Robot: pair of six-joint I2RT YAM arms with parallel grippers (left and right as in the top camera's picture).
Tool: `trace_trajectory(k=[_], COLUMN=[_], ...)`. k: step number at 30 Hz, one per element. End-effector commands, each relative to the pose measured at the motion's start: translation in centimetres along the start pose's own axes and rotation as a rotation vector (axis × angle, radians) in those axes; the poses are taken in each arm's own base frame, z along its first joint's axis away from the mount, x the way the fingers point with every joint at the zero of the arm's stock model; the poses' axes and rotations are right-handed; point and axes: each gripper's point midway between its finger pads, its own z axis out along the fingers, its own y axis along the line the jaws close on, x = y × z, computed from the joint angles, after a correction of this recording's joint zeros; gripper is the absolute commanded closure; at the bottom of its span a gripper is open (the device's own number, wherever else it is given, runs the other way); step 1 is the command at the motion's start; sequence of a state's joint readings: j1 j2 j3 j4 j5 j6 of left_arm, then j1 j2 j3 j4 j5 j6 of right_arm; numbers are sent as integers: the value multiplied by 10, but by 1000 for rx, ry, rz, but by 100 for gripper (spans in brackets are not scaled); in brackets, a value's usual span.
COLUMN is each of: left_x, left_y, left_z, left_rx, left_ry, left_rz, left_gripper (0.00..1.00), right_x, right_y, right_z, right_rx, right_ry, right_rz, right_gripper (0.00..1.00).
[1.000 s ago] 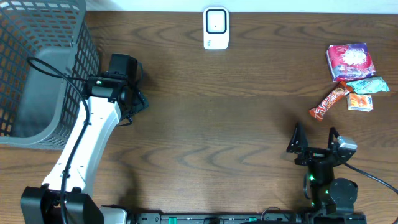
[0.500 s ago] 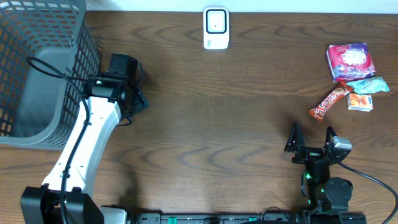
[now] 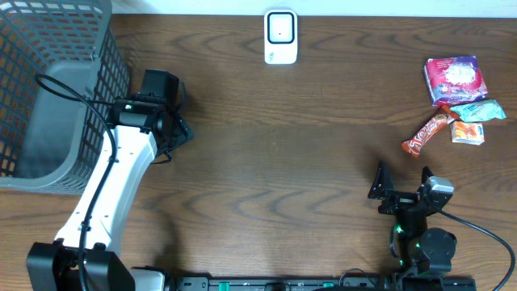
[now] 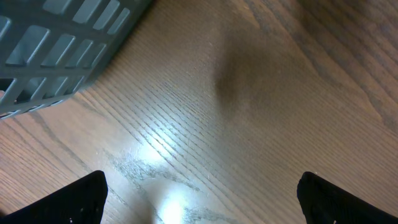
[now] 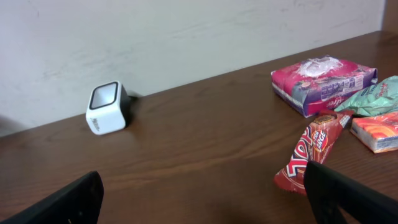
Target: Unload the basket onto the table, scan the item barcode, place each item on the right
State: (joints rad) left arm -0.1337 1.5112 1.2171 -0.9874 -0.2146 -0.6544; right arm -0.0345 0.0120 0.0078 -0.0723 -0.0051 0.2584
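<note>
Several wrapped snack items lie at the right: a red candy bar (image 3: 426, 134) (image 5: 313, 150), a pink packet (image 3: 455, 79) (image 5: 322, 81), a teal packet (image 3: 478, 111) (image 5: 372, 95) and a small orange packet (image 3: 468, 132) (image 5: 378, 132). The white barcode scanner (image 3: 280, 36) (image 5: 107, 107) stands at the back middle, by the wall. My right gripper (image 3: 403, 179) (image 5: 205, 199) is open and empty near the front edge, short of the candy bar. Beside the basket, my left gripper (image 3: 176, 133) (image 4: 199, 199) is open over bare wood, holding nothing.
A large grey mesh basket (image 3: 48, 89) (image 4: 62, 50) fills the far left corner, right next to the left arm. The brown wooden table (image 3: 283, 145) stretches between the two arms. A pale wall runs behind the scanner.
My right gripper has drifted slightly left and down, still open. The left arm and the items have not moved.
</note>
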Motion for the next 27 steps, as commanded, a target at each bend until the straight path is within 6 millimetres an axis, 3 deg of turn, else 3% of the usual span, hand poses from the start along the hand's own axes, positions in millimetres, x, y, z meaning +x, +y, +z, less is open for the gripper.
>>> trace_trajectory(k=[1, 6, 27], left_x=[1, 1, 1], left_y=[2, 2, 2], left_z=[0, 0, 0], left_rx=[-7, -7, -7], left_ry=[0, 0, 0], left_rz=[-1, -1, -1], left_gripper=[2, 2, 2], right_x=[1, 2, 3], right_y=[0, 2, 9], right_z=[0, 0, 0], right_rx=[1, -7, -40], right_ry=[-1, 3, 8], right_rz=[-39, -138, -140], right_gripper=[1, 1, 1])
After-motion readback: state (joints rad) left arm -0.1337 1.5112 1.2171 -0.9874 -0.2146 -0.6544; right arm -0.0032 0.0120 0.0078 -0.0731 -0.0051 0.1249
